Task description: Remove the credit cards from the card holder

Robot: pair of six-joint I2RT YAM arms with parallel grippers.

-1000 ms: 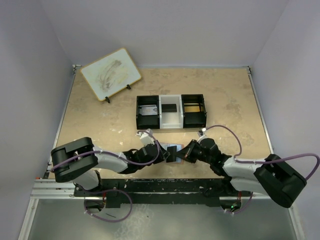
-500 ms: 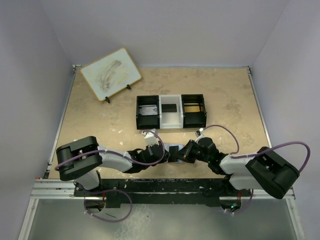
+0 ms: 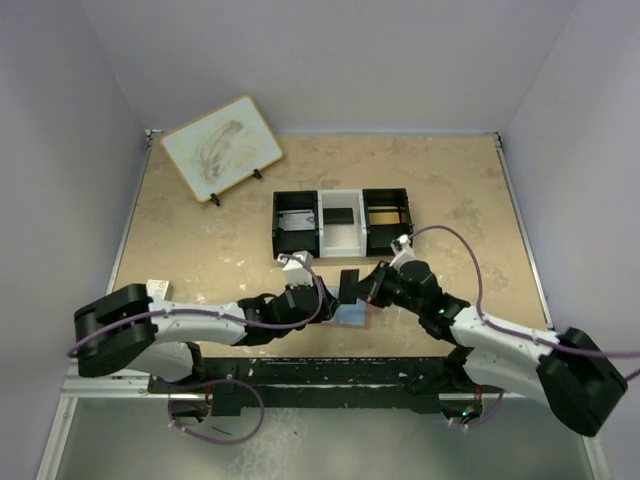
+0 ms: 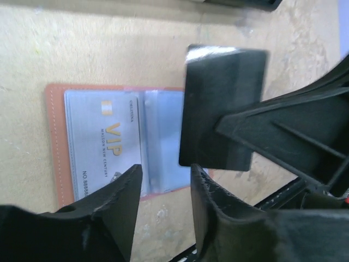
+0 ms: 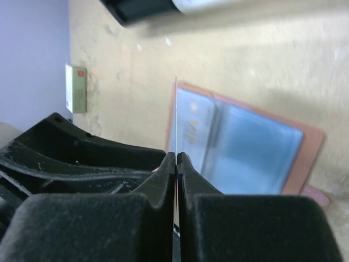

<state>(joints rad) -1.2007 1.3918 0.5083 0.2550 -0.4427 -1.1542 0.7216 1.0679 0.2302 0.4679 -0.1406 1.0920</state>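
The card holder (image 4: 54, 136) lies open on the table, a reddish-brown rim around grey-blue slots. One grey-blue credit card (image 4: 103, 142) marked VIP sits in its left half. My right gripper (image 5: 176, 158) is shut on a dark credit card (image 4: 223, 103), which is clear of the holder and above its right half. That dark card (image 5: 175, 109) shows edge-on in the right wrist view. My left gripper (image 4: 166, 177) is open over the holder's near edge with nothing between its fingers. From above, the dark card (image 3: 348, 284) overlaps the card holder's far edge.
A black-white-black three-compartment tray (image 3: 340, 222) stands behind the grippers, with items inside. A white board with a wooden rim (image 3: 222, 148) leans at the back left. A small box (image 3: 157, 288) lies near the left arm.
The right gripper has drawn the dark card out of the holder and raised it toward the tray. The holder's grey-blue inside now shows. The left arm has risen slightly.
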